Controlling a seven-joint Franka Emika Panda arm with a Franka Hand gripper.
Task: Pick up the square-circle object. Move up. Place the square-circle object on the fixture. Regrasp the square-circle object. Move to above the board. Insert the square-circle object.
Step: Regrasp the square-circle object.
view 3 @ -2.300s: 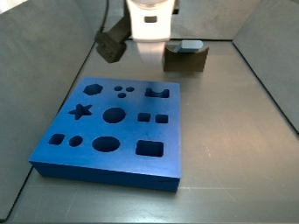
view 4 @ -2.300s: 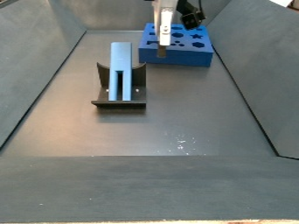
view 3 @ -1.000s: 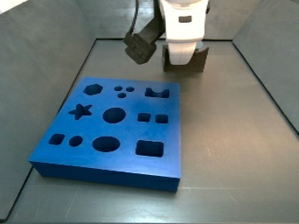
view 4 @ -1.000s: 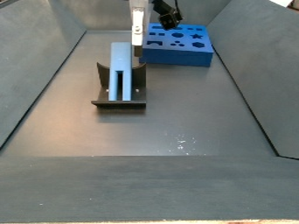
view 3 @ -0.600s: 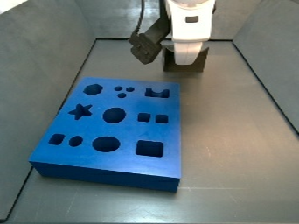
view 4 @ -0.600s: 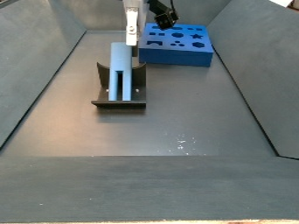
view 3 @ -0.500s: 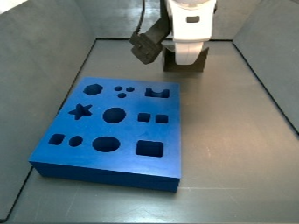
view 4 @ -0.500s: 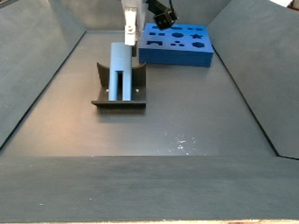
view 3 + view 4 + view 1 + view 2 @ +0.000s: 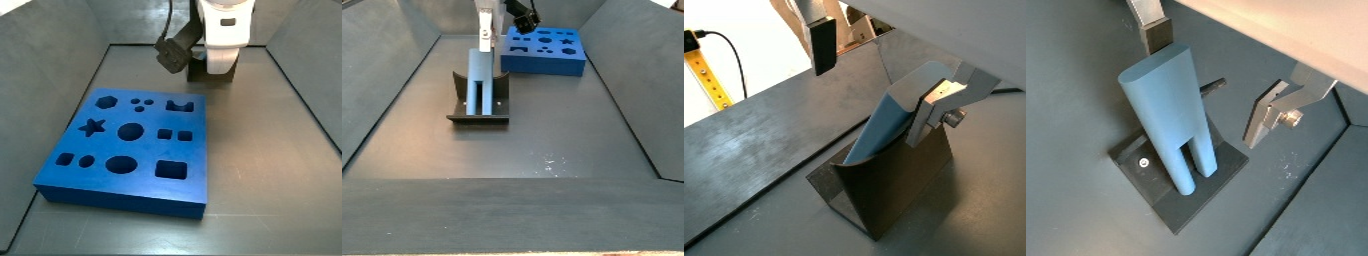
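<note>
While the pale light-blue elongated peg (image 9: 1170,110) leans in the notch of the dark olive-brown fixture block (image 9: 891,195), the tool (image 9: 1213,75) hangs over its top end, jaws spread wide, fingers (image 9: 823,44) either side, holding nothing. Bright-blue board with cut-out holes (image 9: 127,145) lies well apart on the floor.

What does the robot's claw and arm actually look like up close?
The claw, poised at the top of the pale-blue peg, has two flat silver plate fingers with dark pads and a small bolt. In a side view its body is white, with a black box mounted beside it.
</note>
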